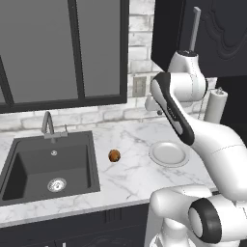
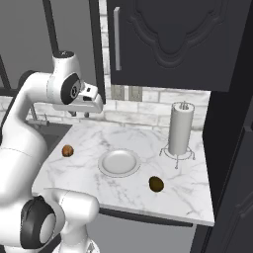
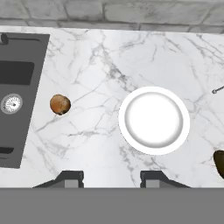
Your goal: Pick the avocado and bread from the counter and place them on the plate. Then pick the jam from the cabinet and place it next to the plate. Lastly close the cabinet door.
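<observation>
The orange-brown bread (image 1: pixel 114 155) (image 2: pixel 67 150) (image 3: pixel 60 105) lies on the white marble counter (image 1: pixel 130 178) between the sink and the plate. The pale round plate (image 1: pixel 169 153) (image 2: pixel 118 162) (image 3: pixel 154 120) holds nothing. Right of the plate and nearer the front edge sits the dark avocado (image 2: pixel 156 184) (image 3: pixel 219 162). My gripper (image 3: pixel 112 178) (image 2: pixel 79 113) (image 1: pixel 158 111) hovers high over the counter, pointing down, open, with nothing between its fingers. Above hangs the black cabinet (image 2: pixel 173 39), whose door handle (image 2: pixel 117 38) is a pale bar. The jam is out of view.
A black sink (image 1: pixel 48 166) with a faucet (image 1: pixel 47 123) takes up the counter's left end. A paper towel stand (image 2: pixel 180 129) (image 1: pixel 214 106) rises at the back right. A tall black panel (image 2: pixel 230 158) bounds the counter on the right. A brick wall runs behind.
</observation>
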Controlling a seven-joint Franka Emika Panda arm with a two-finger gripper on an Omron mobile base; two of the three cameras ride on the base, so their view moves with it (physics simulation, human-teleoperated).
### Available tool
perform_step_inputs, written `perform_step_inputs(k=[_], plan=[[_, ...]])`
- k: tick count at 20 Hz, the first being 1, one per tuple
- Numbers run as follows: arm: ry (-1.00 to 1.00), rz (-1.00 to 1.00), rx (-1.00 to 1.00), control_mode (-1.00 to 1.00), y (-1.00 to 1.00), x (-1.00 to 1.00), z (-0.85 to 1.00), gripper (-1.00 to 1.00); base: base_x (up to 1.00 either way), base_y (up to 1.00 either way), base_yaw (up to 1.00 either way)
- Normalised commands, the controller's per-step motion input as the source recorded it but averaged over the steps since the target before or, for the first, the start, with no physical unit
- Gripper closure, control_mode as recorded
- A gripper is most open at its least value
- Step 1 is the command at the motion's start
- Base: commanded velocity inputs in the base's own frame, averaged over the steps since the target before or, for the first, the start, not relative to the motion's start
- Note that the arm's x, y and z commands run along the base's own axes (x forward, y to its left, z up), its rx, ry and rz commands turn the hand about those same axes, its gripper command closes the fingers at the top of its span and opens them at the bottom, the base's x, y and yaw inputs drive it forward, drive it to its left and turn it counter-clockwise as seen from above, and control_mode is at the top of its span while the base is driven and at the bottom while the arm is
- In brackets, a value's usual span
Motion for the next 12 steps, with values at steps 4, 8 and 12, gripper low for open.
perform_step_inputs(k=[4, 8, 12], plan=[[-0.01, 0.00, 0.00, -1.00, 0.00, 0.00, -0.05, -1.00, 0.00, 0.00, 0.00], [0.00, 0.00, 0.00, -1.00, -0.01, 0.00, -0.15, -1.00, 0.00, 0.00, 0.00], [0.00, 0.01, 0.00, -1.00, -0.10, -0.01, -0.18, -1.00, 0.00, 0.00, 0.00]])
